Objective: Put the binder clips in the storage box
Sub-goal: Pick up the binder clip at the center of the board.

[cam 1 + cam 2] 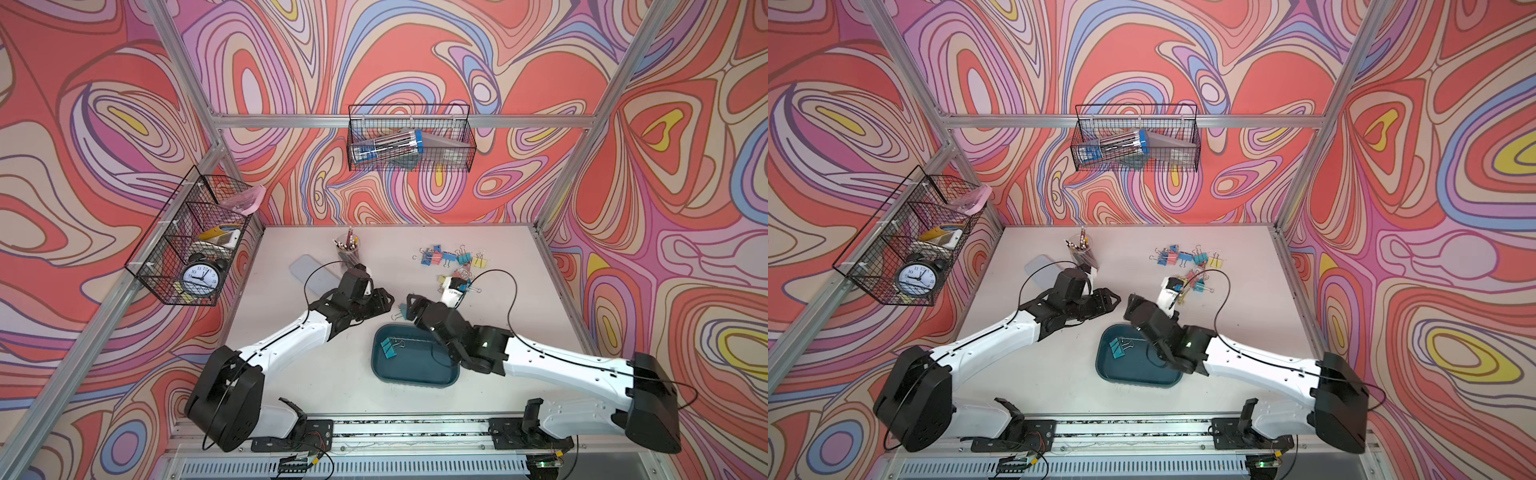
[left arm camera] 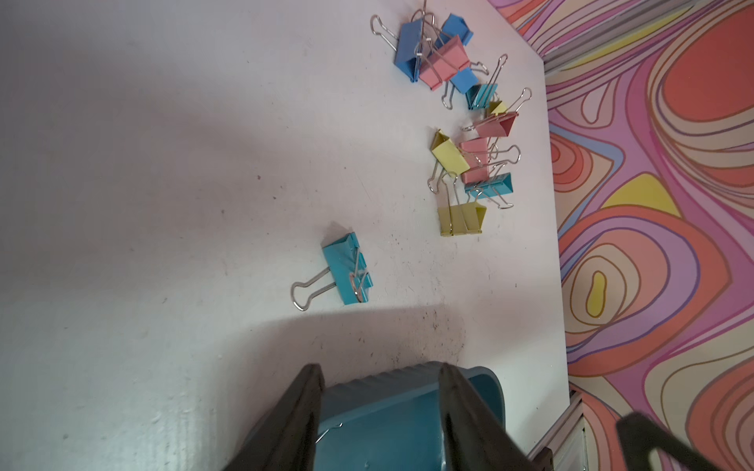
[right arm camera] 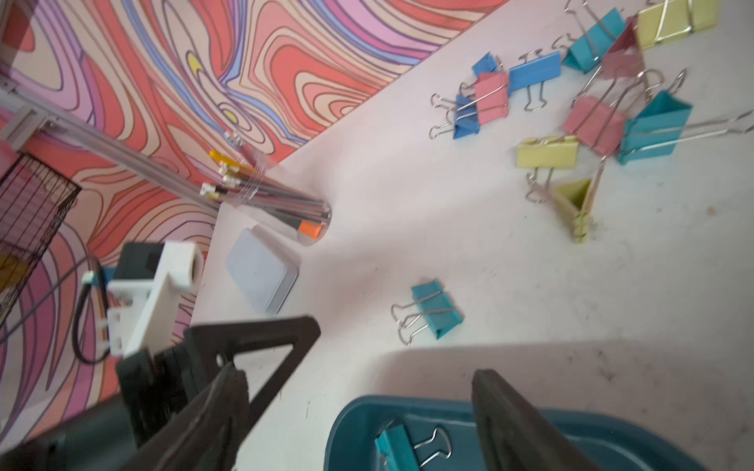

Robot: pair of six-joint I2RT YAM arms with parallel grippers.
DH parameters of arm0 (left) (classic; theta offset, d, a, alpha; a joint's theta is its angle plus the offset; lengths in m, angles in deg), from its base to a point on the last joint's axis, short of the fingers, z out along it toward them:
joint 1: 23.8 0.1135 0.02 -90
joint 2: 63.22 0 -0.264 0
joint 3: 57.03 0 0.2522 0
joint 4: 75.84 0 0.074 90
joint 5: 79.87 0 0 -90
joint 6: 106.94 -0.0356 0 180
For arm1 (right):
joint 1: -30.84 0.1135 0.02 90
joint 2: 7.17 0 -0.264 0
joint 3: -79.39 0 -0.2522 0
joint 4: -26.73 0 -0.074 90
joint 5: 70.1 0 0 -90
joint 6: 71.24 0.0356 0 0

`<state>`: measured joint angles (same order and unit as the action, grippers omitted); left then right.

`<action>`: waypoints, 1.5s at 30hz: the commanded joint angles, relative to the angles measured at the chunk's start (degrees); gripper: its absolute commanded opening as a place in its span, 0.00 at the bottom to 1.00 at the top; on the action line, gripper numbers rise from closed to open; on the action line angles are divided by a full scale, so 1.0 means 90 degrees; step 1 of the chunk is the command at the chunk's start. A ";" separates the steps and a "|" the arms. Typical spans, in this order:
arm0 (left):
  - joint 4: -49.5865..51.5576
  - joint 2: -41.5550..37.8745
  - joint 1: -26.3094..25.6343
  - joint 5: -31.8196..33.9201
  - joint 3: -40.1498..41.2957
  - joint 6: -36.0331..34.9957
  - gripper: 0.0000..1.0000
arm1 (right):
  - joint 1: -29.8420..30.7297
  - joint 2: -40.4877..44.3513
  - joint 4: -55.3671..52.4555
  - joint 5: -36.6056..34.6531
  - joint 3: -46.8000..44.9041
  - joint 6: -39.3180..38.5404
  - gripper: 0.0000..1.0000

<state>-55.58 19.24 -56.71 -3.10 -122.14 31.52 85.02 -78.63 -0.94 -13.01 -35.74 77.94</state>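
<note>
The storage box (image 1: 415,365) is seen near the front of the table (image 1: 332,374), partly covered by the right arm's wrist. One teal binder clip (image 1: 389,347) lies inside it at the end nearer the left arm. The remaining binder clips (image 1: 451,257), blue, pink, teal and yellow, are scattered in two loose groups toward the far right of the table, well apart from the box. A lone teal clip (image 2: 347,269) is found flat on the bare table between those groups and the box, just beyond the box's far rim and partly hidden by the right arm in the top views. The right gripper (image 3: 355,374) is held above the box's far end with its jaws spread wide and nothing between them. The left gripper (image 2: 379,369) is pointed toward it, the two tips near each other but apart; its fingers (image 2: 310,379) are parted, nothing is gripped, and the end of the box is seen through the gap. A clear cup of pens (image 1: 349,249) stands at the back, with a pale flat lid (image 1: 309,270) laid beside it. An alarm clock (image 1: 201,278) is kept in a wire basket (image 1: 174,249) on the left wall.
</note>
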 commanded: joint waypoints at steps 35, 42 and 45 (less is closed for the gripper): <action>0.1709 0.1948 -0.0390 0.0242 -0.2506 0.0054 0.00 | -0.0772 0.1153 -0.1352 0.0902 -0.0614 -0.0643 0.92; 0.4219 0.1110 -0.1338 0.1778 -0.3719 -0.0853 0.00 | -0.1327 0.1163 -0.1698 0.1067 -0.0567 -0.0830 0.97; 0.5422 0.0897 -0.1945 0.2561 -0.4191 -0.0872 0.00 | -0.1580 0.1126 -0.1855 0.1157 -0.0562 -0.0853 0.98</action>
<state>-22.81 29.12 -71.05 11.15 -157.38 26.67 72.23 -69.06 -15.22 -3.00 -41.86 71.47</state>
